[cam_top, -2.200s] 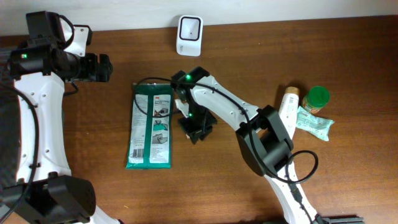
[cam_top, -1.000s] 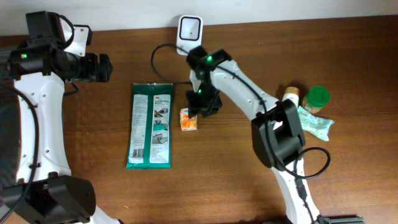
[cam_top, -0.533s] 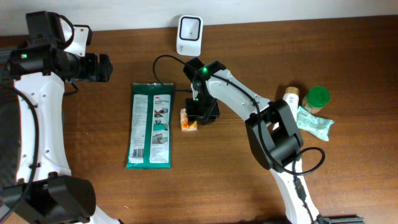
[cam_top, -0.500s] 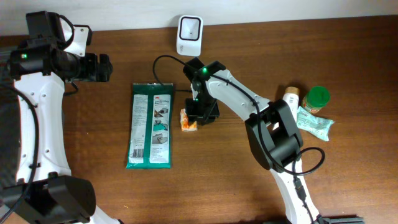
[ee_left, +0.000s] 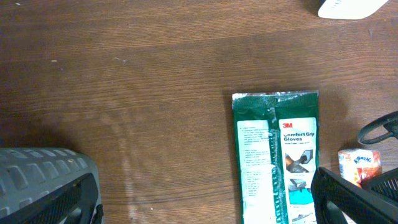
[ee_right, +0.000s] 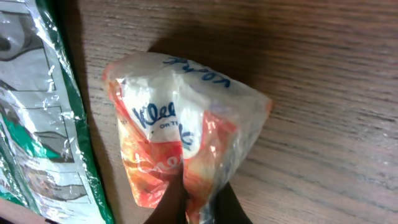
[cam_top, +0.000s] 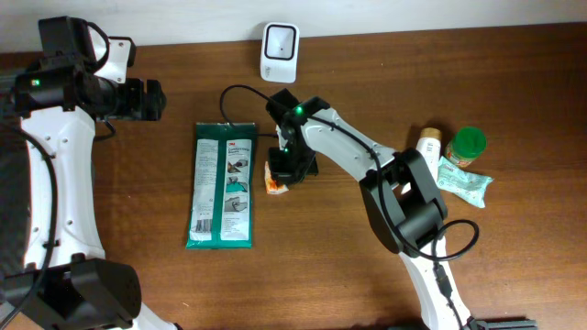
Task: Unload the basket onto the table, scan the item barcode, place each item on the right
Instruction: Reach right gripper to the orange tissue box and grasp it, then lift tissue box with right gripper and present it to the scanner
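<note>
1. Brown wood-grain table (cam_top: 514,275), matte, pale wall strip along the far edge
2. Green glove pack (cam_top: 222,185) is the landmark: flat glossy film rectangle, lying face up, long axis running away from the robot
3. Left gripper (cam_top: 152,99) hangs off the pack's top left corner, well apart, jaws wide apart, nothing between them
4. White scanner (cam_top: 279,46), hard rounded plastic, beyond the pack's top right corner by the wall
5. Bottle (cam_top: 426,156), green-lid jar (cam_top: 470,145) and a mint pouch (cam_top: 465,182) clustered far right of the pack, not involved
6. Tissue packet (ee_right: 180,137), the task item: small soft crinkly orange-white film lump, on the table just beside the pack's right edge, roughly mid-length, long axis about parallel to that edge
7. Right gripper (ee_right: 198,205) is directly over it, jaws closed, pinching the packet's film at one end; this arm is far nearer than the left
8. Judgement: grasp looks made, lift and carry to the scanner comes next; barcode not visible in any view, so the facing side can't be told, and the thin film pinch may slip
</note>
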Robot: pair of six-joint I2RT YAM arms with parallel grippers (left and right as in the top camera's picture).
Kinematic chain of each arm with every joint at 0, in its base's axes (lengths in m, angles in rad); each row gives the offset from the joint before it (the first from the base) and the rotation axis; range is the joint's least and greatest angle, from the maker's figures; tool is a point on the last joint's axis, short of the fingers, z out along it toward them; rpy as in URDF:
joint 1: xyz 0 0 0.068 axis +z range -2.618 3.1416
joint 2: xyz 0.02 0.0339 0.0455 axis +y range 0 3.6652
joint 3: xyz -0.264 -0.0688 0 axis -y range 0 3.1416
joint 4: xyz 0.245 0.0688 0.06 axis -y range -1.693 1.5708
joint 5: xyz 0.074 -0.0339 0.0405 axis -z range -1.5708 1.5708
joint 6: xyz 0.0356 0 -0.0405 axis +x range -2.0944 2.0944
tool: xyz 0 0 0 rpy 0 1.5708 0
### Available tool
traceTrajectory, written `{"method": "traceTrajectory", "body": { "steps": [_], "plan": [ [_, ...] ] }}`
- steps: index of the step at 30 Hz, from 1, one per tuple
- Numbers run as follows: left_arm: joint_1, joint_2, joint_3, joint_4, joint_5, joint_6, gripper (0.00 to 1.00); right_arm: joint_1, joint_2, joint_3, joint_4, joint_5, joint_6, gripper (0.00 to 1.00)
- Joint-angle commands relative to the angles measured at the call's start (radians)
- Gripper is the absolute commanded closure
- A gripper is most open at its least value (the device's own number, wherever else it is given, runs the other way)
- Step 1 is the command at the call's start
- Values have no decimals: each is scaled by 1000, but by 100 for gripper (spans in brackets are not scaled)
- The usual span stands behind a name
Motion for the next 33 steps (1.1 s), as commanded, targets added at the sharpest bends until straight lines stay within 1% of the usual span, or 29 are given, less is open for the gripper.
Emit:
{"method": "traceTrajectory", "body": {
  "steps": [1, 2, 3, 4, 5, 8, 14, 18, 20, 23, 28, 30, 33],
  "plan": [
    [2, -21, 6, 1, 11, 13, 1, -67, -32, 3, -60, -95, -277, 96],
    [2, -21, 6, 1, 11, 13, 1, -82, -51, 11, -79, -134, -337, 96],
    [2, -21, 6, 1, 11, 13, 1, -106, -78, 24, -109, -211, -444, 96],
    [2, -21, 6, 1, 11, 13, 1, -120, -93, 31, -127, -251, -493, 96],
    [2, -21, 6, 1, 11, 13, 1, -153, -127, 45, -176, -373, -623, 96],
    [2, -21, 6, 1, 11, 13, 1, -220, -189, 55, -277, -581, -829, 96],
    [2, -21, 6, 1, 11, 13, 1, -332, -240, 55, -476, -831, -1061, 96],
    [2, -21, 6, 1, 11, 13, 1, -384, -241, 55, -621, -953, -1170, 96],
    [2, -21, 6, 1, 11, 13, 1, -407, -241, 55, -650, -980, -1158, 96],
    [2, -21, 6, 1, 11, 13, 1, -436, -246, 55, -650, -1025, -1124, 96],
    [2, -21, 6, 1, 11, 13, 1, -459, -257, 55, -650, -1039, -1105, 96],
    [2, -21, 6, 1, 11, 13, 1, -461, -265, 55, -650, -1027, -1095, 96],
    [2, -21, 6, 1, 11, 13, 1, -460, -279, 58, -650, -926, -1084, 96]
  ]
}}
